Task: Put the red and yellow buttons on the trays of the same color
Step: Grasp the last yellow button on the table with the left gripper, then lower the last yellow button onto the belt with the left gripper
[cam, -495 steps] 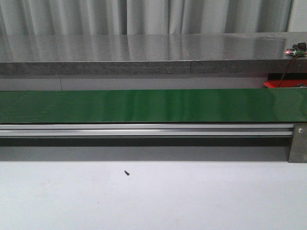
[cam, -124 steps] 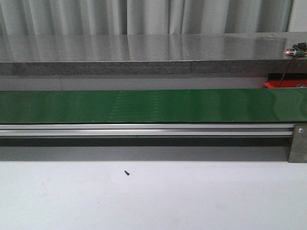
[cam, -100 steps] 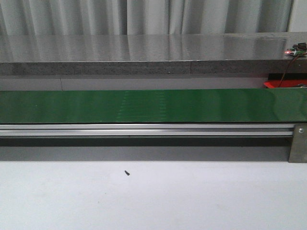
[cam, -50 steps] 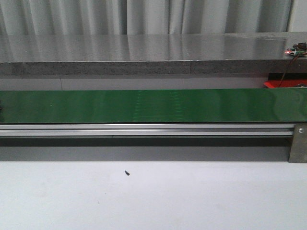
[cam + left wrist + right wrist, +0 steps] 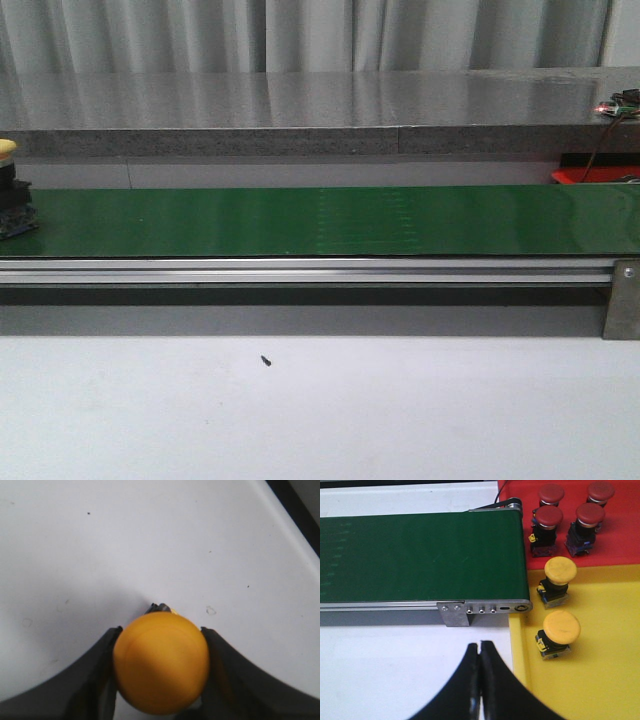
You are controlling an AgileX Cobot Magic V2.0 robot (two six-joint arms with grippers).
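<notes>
My left gripper (image 5: 161, 631) is shut on a yellow button (image 5: 161, 665), held over the white table (image 5: 150, 540). Another yellow button (image 5: 8, 190) with a black and blue base stands on the green belt (image 5: 320, 220) at the far left of the front view. My right gripper (image 5: 480, 647) is shut and empty over the white table, near the belt's end (image 5: 420, 555). Beside it, the red tray (image 5: 620, 545) holds several red buttons (image 5: 548, 516). The yellow tray (image 5: 600, 680) holds two yellow buttons (image 5: 560, 570) (image 5: 561, 626). Neither gripper shows in the front view.
The belt's aluminium rail (image 5: 300, 270) runs along its front, with a bracket (image 5: 620, 300) at the right end. A grey stone ledge (image 5: 300, 110) lies behind the belt. A small dark speck (image 5: 265, 361) lies on the white table.
A yellow button has come into view on the belt at the far left of the front view. A faint patch on the belt has drifted to the right.
</notes>
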